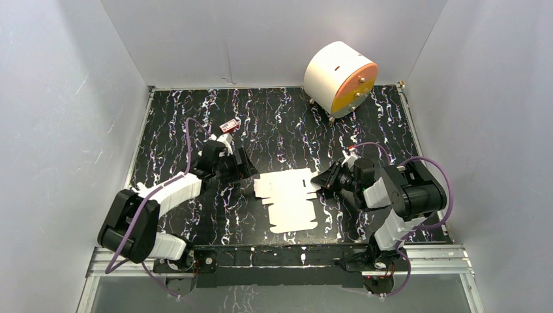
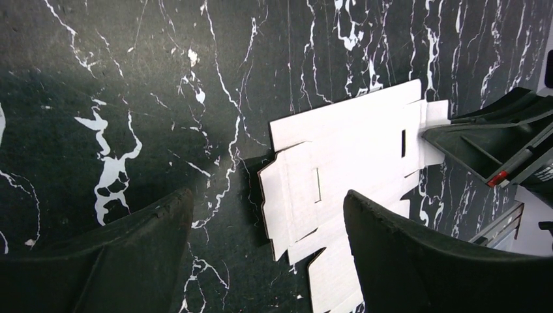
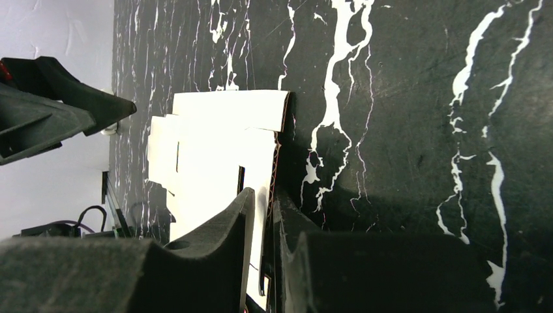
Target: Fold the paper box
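The paper box [image 1: 290, 199] is a flat white die-cut sheet with tabs and slots, lying on the black marble table between the arms. My left gripper [image 1: 251, 171] is open at the sheet's left edge; in the left wrist view [image 2: 267, 195] the sheet [image 2: 352, 150] lies between and beyond the spread fingers [image 2: 417, 254], not gripped. My right gripper [image 1: 321, 179] is at the sheet's right edge. In the right wrist view [image 3: 264, 195] its jaws are nearly closed, with the sheet's thin edge [image 3: 215, 150] between them.
A big white cylinder with an orange face [image 1: 339, 78] stands at the back right. A tiny red item [image 1: 229, 125] lies behind the left gripper. White walls enclose the table on three sides. A metal rail [image 1: 280, 257] runs along the near edge.
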